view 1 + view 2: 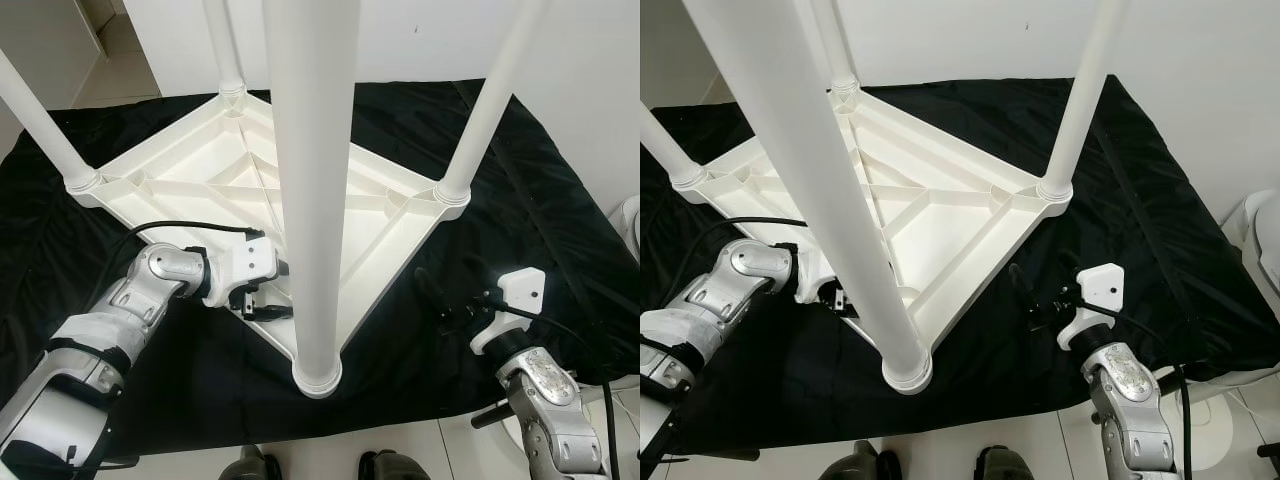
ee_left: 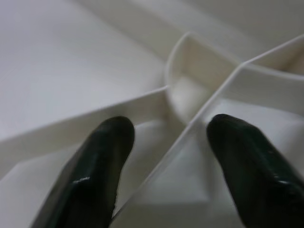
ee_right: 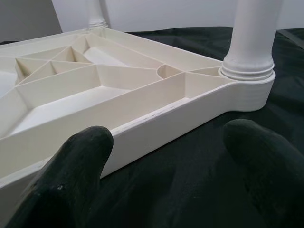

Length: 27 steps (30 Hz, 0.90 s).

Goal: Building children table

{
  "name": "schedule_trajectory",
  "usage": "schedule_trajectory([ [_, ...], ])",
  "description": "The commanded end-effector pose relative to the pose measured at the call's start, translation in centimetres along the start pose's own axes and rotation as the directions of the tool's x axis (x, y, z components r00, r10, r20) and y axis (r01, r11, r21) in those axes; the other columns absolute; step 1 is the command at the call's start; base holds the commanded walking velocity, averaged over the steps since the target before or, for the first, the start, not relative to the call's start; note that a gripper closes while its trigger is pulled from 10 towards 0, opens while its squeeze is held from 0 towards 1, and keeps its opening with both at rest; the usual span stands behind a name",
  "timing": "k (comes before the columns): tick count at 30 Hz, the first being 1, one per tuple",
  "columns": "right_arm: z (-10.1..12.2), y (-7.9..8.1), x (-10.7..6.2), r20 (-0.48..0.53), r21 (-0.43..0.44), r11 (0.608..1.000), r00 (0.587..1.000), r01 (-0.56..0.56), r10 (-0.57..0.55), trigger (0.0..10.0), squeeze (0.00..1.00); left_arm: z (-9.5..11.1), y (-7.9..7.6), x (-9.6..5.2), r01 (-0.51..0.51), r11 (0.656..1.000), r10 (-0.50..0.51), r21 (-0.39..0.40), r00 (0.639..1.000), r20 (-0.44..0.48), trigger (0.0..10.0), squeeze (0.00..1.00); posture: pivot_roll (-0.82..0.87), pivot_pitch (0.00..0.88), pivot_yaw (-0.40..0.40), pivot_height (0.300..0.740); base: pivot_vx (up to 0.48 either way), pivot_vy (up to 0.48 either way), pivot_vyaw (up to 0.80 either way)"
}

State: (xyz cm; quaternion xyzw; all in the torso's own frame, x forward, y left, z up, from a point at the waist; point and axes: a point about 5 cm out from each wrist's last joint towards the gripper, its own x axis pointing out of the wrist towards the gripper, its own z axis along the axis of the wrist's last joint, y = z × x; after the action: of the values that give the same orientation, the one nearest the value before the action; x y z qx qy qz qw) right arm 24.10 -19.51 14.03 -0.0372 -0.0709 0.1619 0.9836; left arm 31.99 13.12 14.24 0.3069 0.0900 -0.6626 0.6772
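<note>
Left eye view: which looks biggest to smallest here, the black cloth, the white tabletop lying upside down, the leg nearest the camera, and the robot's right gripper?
1. black cloth
2. tabletop
3. nearest leg, though it sits close to the camera, which inflates it
4. right gripper

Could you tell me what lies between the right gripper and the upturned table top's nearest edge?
Only bare black cloth; the right wrist view shows it between the open right gripper and the white table top.
</note>
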Motion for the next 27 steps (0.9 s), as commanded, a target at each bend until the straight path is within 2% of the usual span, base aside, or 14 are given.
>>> schedule_trajectory([
  [1, 0.0, 0.3, -0.1, -0.009, -0.005, 1.0, 1.0, -0.011, 0.011, 10.0, 0.0, -1.0, -1.1, 0.2, 0.097, 0.995, -0.098, -0.037, 0.995, -0.025, 1.6, 0.0, -0.16, 0.119, 0.108, 0.74, 0.0, 0.0, 0.0],
  [2, 0.0, 0.3, -0.1, -0.009, -0.005, 1.0, 1.0, -0.011, 0.011, 10.0, 0.0, -1.0, -1.1, 0.2, 0.1, 0.994, -0.101, -0.039, 0.995, -0.023, 1.1, 0.0, -0.16, 0.119, 0.108, 0.74, 0.0, 0.0, 0.0],
  [4, 0.0, 0.3, -0.1, -0.009, -0.005, 1.0, 1.0, -0.011, 0.011, 10.0, 0.0, -1.0, -1.1, 0.2, 0.1, 0.994, -0.101, -0.039, 0.995, -0.023, 1.1, 0.0, -0.16, 0.119, 0.108, 0.74, 0.0, 0.0, 0.0],
  [5, 0.0, 0.3, -0.2, -0.01, -0.007, 1.0, 1.0, -0.011, 0.011, 10.0, 0.0, -1.0, -1.1, 0.2, 0.102, 0.994, -0.103, -0.039, 0.994, -0.021, 0.0, 0.0, -0.16, 0.12, 0.109, 0.74, 0.0, 0.0, 0.0],
  [18, 0.0, 0.2, -0.2, -0.008, -0.011, 1.0, 1.0, -0.004, 0.004, 10.0, 0.0, -0.5, -0.7, 0.4, 0.074, 0.996, -0.073, -0.04, 0.997, 0.014, 0.0, 0.0, -0.15, 0.122, 0.115, 0.74, 0.0, 0.0, 0.0],
  [20, 0.0, 0.0, -0.2, -0.001, -0.009, 1.0, 1.0, 0.015, -0.015, 10.0, 0.0, -0.3, -0.6, 0.6, 0.048, 0.998, -0.046, -0.044, 0.998, 0.035, 0.1, 0.0, -0.15, 0.123, 0.115, 0.74, 0.0, 0.0, 0.0],
  [21, 0.1, -0.2, -0.2, 0.007, -0.007, 0.999, 0.999, 0.041, -0.041, 10.0, 0.0, 0.0, -0.3, 0.8, 0.01, 0.999, -0.007, -0.045, 0.998, 0.056, 0.5, 0.0, -0.15, 0.124, 0.114, 0.74, 0.0, 0.0, 0.0],
  [22, 0.1, -0.2, -0.2, 0.007, -0.007, 0.999, 0.999, 0.041, -0.041, 10.0, 0.0, 0.0, -0.3, 0.8, 0.01, 0.999, -0.007, -0.045, 0.998, 0.056, 0.5, 0.0, -0.15, 0.124, 0.114, 0.74, 0.0, 0.0, 0.0],
  [23, 0.3, -0.6, -0.1, 0.018, -0.005, 0.997, 0.997, 0.073, -0.073, 10.0, 0.0, 0.2, 0.2, 1.1, -0.056, 0.997, 0.059, -0.049, 0.995, 0.075, 0.2, 0.0, -0.16, 0.124, 0.113, 0.74, 0.0, 0.0, 0.0],
  [24, 0.3, -0.6, -0.1, 0.018, -0.005, 0.997, 0.997, 0.073, -0.073, 10.0, 0.0, 0.2, 0.2, 1.1, -0.056, 0.997, 0.059, -0.049, 0.995, 0.075, 0.2, 0.0, -0.16, 0.124, 0.113, 0.74, 0.0, 0.0, 0.0],
  [25, 0.3, -0.8, 0.0, 0.025, -0.002, 0.996, 0.995, 0.092, -0.092, 10.0, 0.0, 0.5, 0.7, 1.5, -0.117, 0.991, 0.123, -0.068, 0.988, 0.099, 0.2, 0.0, -0.15, 0.126, 0.111, 0.74, 0.0, 0.0, 0.0],
  [27, 0.3, -0.8, 0.0, 0.025, -0.002, 0.996, 0.995, 0.092, -0.092, 10.0, 0.0, 0.5, 0.7, 1.5, -0.117, 0.991, 0.123, -0.068, 0.988, 0.099, 0.2, 0.0, -0.15, 0.126, 0.111, 0.74, 0.0, 0.0, 0.0],
])
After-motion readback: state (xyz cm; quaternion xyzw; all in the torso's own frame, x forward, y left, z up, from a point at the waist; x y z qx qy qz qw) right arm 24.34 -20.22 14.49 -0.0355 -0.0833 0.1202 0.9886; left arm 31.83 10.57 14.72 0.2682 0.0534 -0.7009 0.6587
